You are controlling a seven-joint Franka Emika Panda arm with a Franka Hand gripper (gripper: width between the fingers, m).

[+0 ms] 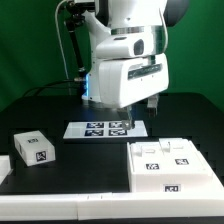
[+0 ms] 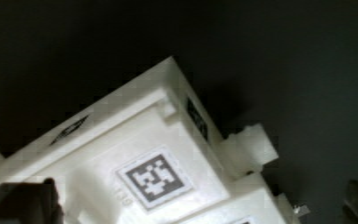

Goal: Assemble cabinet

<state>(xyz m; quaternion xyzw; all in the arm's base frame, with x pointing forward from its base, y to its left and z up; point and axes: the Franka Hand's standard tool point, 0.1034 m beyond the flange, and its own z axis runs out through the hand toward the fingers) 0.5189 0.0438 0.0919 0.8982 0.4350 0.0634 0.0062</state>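
Note:
The large white cabinet box (image 1: 170,165) lies at the front of the exterior view's right, with tags on its top and front face. A smaller white tagged block (image 1: 33,147) sits at the left. Another white piece (image 1: 3,166) shows at the left edge. My gripper (image 1: 131,108) hangs over the middle of the table, behind the box and apart from it. In the wrist view my gripper (image 2: 190,206) is open and empty, with its dark fingers (image 2: 23,200) at the frame's edges. A white tagged cabinet part (image 2: 153,178) lies tilted beneath it, with a small white nub (image 2: 249,141) on one side.
The marker board (image 1: 105,127) lies flat on the black table right under the arm. A white rail (image 1: 60,208) runs along the table's front edge. A green wall stands behind.

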